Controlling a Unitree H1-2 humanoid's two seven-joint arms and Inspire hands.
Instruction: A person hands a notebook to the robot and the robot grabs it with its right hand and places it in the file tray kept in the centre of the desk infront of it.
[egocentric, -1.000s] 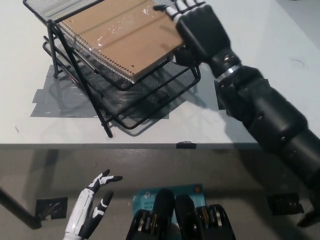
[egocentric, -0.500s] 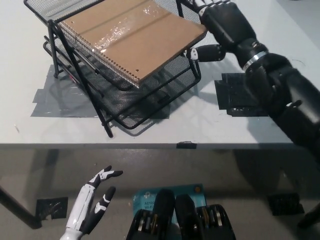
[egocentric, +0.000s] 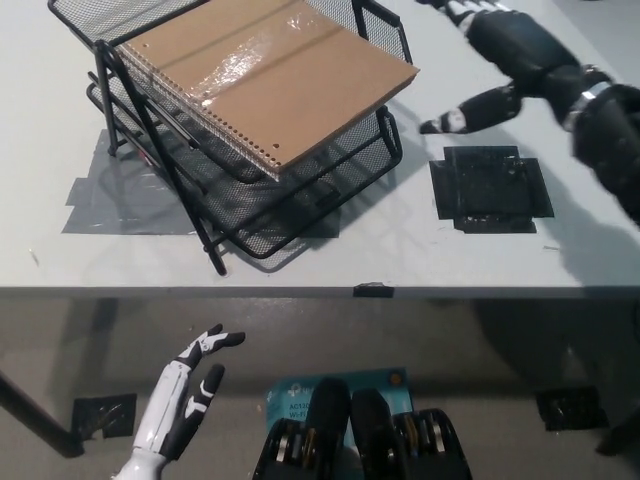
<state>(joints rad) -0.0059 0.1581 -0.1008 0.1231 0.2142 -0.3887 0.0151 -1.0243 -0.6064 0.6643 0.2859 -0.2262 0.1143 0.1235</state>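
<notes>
One brown spiral notebook (egocentric: 268, 78) lies in the upper level of the single black mesh file tray (egocentric: 300, 190) on the counter (egocentric: 400, 250), while my right robot hand (egocentric: 500, 55) hovers spread and empty to its right, and my left robot hand (egocentric: 185, 395) hangs loose below the counter's near edge.

The notebook (egocentric: 280, 85) is a spiral-bound pad with a plain brown card cover, glossy where light catches it near the top edge. Its wire binding and row of punched holes run along the lower left edge. It lies flat, cover up, in the upper tier of the file tray (egocentric: 300, 205), its right corner jutting past the tray's rim. The file tray is a black wire-mesh stacked rack, set at an angle on the white desk (egocentric: 400, 255).
</notes>
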